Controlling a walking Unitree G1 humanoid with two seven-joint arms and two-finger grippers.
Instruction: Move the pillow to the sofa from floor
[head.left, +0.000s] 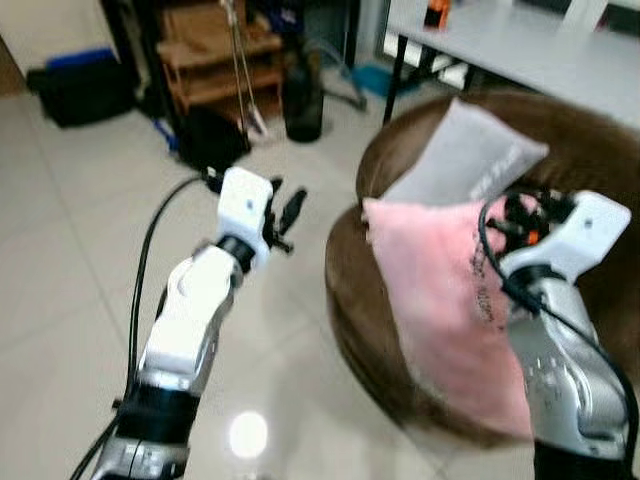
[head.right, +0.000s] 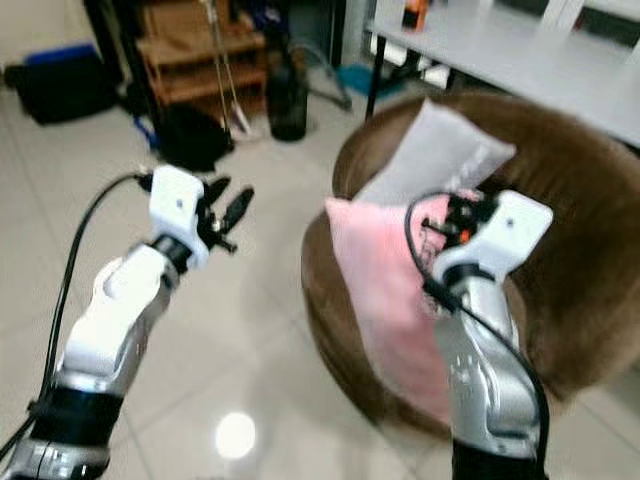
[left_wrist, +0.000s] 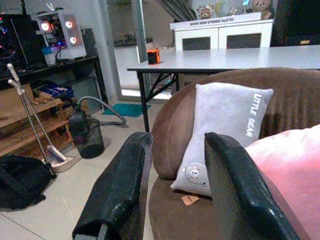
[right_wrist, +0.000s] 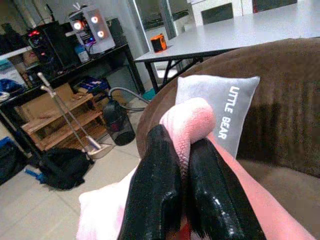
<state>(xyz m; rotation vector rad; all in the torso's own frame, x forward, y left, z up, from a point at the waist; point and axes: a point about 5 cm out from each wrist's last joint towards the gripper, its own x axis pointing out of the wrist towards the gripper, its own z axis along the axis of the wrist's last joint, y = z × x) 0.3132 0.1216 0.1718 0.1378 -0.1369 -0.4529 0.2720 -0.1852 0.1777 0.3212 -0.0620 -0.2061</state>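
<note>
Pink pillow (head.left: 440, 300) is held up in front of the brown sofa (head.left: 590, 150), its lower corner hanging in front of the seat, and the right gripper (right_wrist: 182, 185) is clamped tight on a fold of its upper edge; in the head views the right wrist covers that grasp and the pillow's right side, so how far it reaches behind the arm cannot be told. Two pillows are in view: the pink one and a grey pillow (left_wrist: 225, 130) lettered "LITTLE BEAR", propped against the backrest behind it, its lower part hidden by the pink one from the head. A small orange tag (left_wrist: 189, 200) lies on the seat below the grey pillow. The left gripper (head.left: 285, 215) hangs over the tiled floor (head.left: 60, 300), left of the sofa and apart from it, its two fingers (left_wrist: 120, 190) spread with nothing between them. Behind the sofa stands one white tabletop (left_wrist: 225, 57) bearing a single orange object (left_wrist: 153, 56), too small to identify. Farther back are one dark vacuum canister (left_wrist: 86, 137), two long-handled tools (left_wrist: 30, 120) leaning on wooden shelves (head.left: 220, 60), a black bag (left_wrist: 20, 180) cut off by the frame, and a lit computer case (left_wrist: 60, 34)
</note>
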